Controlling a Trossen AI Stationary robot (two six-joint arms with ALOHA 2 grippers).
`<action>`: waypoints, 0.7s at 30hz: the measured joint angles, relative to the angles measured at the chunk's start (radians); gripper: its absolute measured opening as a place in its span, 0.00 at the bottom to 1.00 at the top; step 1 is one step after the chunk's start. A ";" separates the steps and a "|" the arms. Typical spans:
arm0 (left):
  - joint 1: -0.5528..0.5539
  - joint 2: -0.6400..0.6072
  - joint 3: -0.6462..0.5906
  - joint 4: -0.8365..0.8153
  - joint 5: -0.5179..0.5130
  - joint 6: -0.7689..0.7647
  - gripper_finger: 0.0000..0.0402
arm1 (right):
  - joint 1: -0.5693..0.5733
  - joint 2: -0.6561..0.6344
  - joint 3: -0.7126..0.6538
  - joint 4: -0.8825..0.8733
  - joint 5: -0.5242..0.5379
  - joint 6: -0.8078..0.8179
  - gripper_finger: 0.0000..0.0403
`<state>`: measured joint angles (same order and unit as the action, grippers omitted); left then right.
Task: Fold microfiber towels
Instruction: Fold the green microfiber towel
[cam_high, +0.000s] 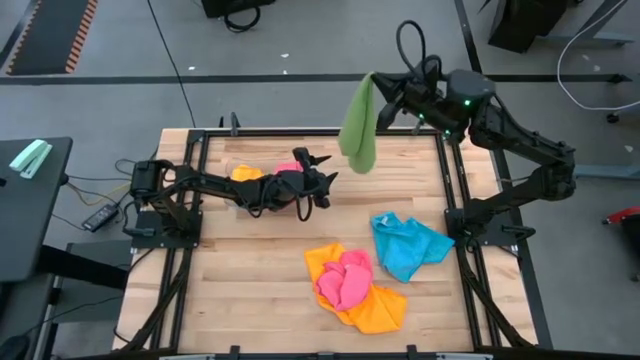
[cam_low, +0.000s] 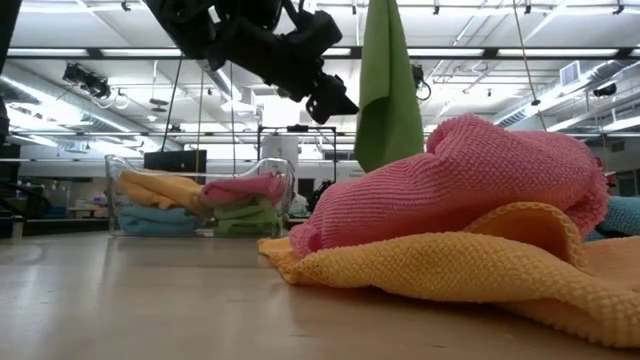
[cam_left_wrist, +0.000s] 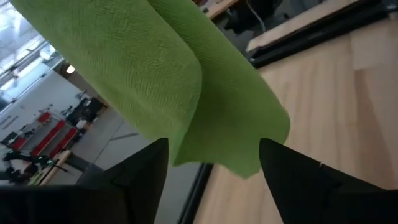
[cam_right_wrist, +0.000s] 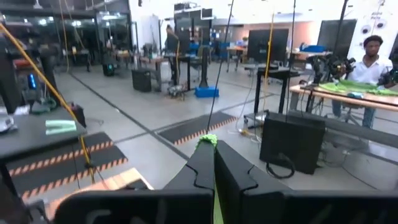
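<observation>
R tool (cam_high: 378, 88) pinches 1 green towel (cam_high: 357, 128); L tool (cam_high: 312, 166) agape

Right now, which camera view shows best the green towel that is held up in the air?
The high view: it shows the whole green towel hanging from the right end effector over the table's far edge. The low view shows it hanging behind the pink towel, its top cut off. The left wrist view shows only its lower part, the right wrist view a pinched scrap.

green towel (cam_high: 358, 125) hanging, pinched | pink towel (cam_high: 345, 279) on orange towel (cam_high: 375, 305) | blue towel (cam_high: 405, 246) crumpled
</observation>
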<state>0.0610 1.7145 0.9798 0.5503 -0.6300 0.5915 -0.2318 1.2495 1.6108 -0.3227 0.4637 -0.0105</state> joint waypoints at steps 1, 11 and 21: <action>0.003 0.000 0.000 0.013 -0.008 0.004 0.65 | 0.005 0.000 0.000 0.007 0.000 0.000 0.01; 0.039 0.000 0.000 0.090 -0.023 0.034 0.66 | 0.085 0.000 0.000 0.123 0.000 -0.032 0.01; 0.021 0.000 -0.001 0.243 -0.119 0.158 0.58 | 0.105 0.000 0.000 0.084 0.030 -0.037 0.01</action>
<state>0.0822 1.7149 0.9791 0.7934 -0.7486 0.7491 -0.1272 1.2499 1.6104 -0.2387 0.4939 -0.0480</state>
